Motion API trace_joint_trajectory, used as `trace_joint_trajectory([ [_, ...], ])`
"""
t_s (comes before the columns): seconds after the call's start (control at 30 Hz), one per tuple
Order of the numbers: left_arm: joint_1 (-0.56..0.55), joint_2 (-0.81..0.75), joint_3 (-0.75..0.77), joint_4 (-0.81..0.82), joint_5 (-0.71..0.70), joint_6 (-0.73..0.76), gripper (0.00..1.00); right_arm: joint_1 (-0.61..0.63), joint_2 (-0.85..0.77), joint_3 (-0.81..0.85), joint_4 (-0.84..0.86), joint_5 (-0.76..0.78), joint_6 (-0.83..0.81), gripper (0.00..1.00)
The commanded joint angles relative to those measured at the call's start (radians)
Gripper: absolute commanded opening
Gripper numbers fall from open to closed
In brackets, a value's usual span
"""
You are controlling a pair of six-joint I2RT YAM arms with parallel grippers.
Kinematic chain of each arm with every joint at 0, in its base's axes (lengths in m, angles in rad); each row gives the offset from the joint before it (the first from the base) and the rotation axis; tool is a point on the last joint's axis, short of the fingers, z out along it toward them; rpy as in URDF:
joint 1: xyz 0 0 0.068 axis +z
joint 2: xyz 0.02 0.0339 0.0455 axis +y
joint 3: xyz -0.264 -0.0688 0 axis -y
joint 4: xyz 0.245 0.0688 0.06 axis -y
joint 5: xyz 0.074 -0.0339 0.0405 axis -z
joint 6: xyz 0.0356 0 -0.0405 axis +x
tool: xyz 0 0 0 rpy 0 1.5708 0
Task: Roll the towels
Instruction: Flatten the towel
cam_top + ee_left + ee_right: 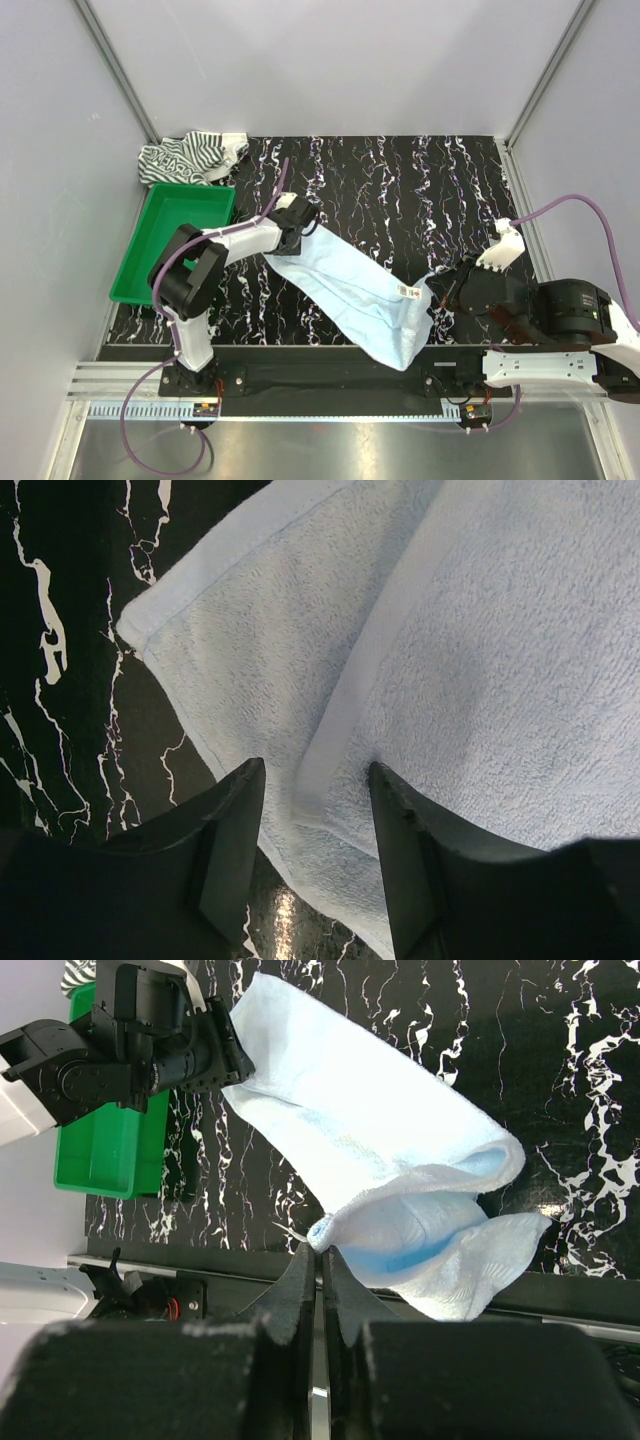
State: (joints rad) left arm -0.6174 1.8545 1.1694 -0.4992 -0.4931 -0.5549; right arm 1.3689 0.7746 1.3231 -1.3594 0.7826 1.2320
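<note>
Right gripper, clamped on a corner of the light blue towel, holds that end raised near the table edge while the left gripper, jaws apart astride the opposite hem, seems placed to anchor it, likely to stretch the cloth flat for rolling.

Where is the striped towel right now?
In the top view the striped towel lies bunched at the far left corner of the table, just behind the green tray and well apart from the blue towel in the middle.
</note>
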Motion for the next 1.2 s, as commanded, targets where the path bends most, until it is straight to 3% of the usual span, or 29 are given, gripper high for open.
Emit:
trace_joint_trajectory([
  [0.0,0.015,0.002,-0.010,0.053,0.025,-0.019,0.50,-0.002,-0.005,-0.005,-0.253,0.012,0.027,0.00],
  [0.27,0.022,0.012,-0.024,0.071,0.048,-0.023,0.35,-0.002,-0.005,-0.009,-0.253,0.014,0.027,0.00],
  [0.47,0.022,0.011,-0.017,0.062,0.036,-0.030,0.30,-0.002,0.002,-0.012,-0.253,0.014,0.029,0.00],
  [0.7,0.022,0.012,-0.017,0.065,0.042,-0.030,0.01,-0.002,-0.006,-0.030,-0.251,0.012,0.038,0.00],
  [1.17,0.022,-0.144,0.038,-0.065,-0.053,0.009,0.02,-0.002,0.017,-0.044,-0.244,0.007,0.044,0.00],
])
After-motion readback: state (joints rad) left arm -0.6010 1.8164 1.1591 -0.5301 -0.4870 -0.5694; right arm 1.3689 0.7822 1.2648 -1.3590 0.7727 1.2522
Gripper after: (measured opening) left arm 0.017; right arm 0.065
